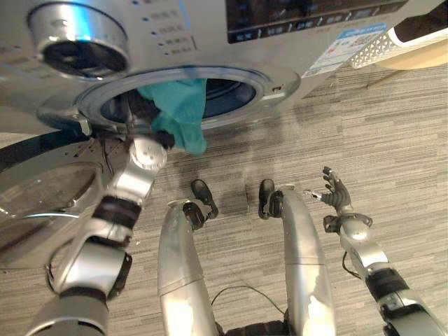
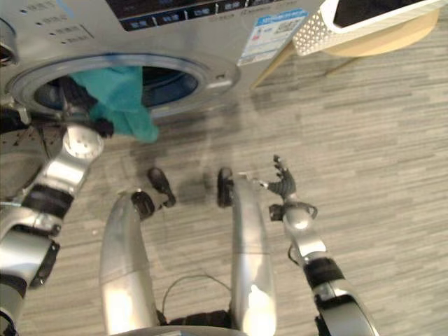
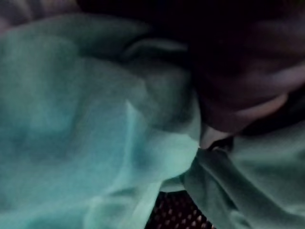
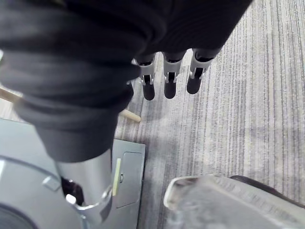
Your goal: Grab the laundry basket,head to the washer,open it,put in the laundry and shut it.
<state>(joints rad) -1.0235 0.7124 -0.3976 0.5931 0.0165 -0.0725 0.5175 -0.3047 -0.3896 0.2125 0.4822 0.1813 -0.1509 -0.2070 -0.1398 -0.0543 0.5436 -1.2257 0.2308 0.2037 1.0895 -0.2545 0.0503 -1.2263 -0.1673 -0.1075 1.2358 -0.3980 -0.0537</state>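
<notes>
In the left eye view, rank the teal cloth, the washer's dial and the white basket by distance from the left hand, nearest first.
1. Teal cloth: at the left hand, hanging out of the drum opening.
2. Dial: on the washer panel, above the opening on the left.
3. White basket: far right corner, on a round wooden stand.

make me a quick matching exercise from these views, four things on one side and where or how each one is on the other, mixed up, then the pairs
Things:
1. teal cloth
2. washer door
3. right hand
4. laundry basket

Places or states:
A. open and holding nothing, over the floor
B. swung open on the robot's left
C. white, perforated, resting on a pale round table to the right of the washer
D. hanging half out of the drum opening, over its rim

Pairs: 1-D, 2-B, 3-A, 4-C
</notes>
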